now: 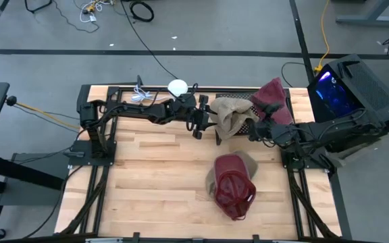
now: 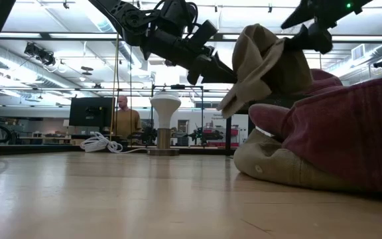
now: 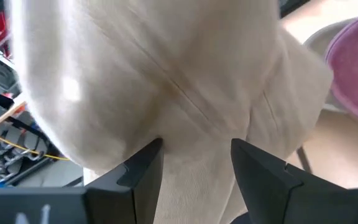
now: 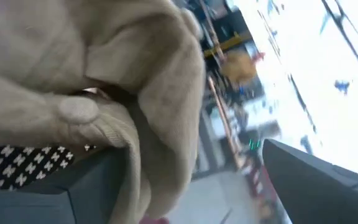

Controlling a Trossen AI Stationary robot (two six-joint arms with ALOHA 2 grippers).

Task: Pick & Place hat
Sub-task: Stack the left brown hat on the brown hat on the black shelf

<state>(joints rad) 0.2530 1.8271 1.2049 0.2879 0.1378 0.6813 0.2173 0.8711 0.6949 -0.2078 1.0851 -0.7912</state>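
We note a tan hat (image 1: pixel 231 116) held up off the tabletop (image 1: pixel 154 182) near its far edge, between the two arms. The left tool (image 1: pixel 208 121) reaches in from the left and has the hat's cloth pinched between its fingers (image 3: pixel 143 171); the wrist view shows pale fabric filling the gap between them, the jaws partly closed on it. The right tool (image 1: pixel 256 130) sits at the hat's other side. Its fingers (image 4: pixel 309 177) stand spread wide, with the hat's tan cloth (image 4: pixel 104 81) draped over one of them; we see no grip on it. From the low view the tan hat (image 2: pixel 264 63) hangs in the air from the left arm, clear of the wood. Nearer the front, a dark red cap (image 1: pixel 235 189) lies on a second tan hat (image 1: pixel 211 179) on the tabletop. Another dark red hat (image 1: pixel 272 98) lies at the far right corner. A white lamp-like object (image 1: pixel 177 86) stands at the far edge.
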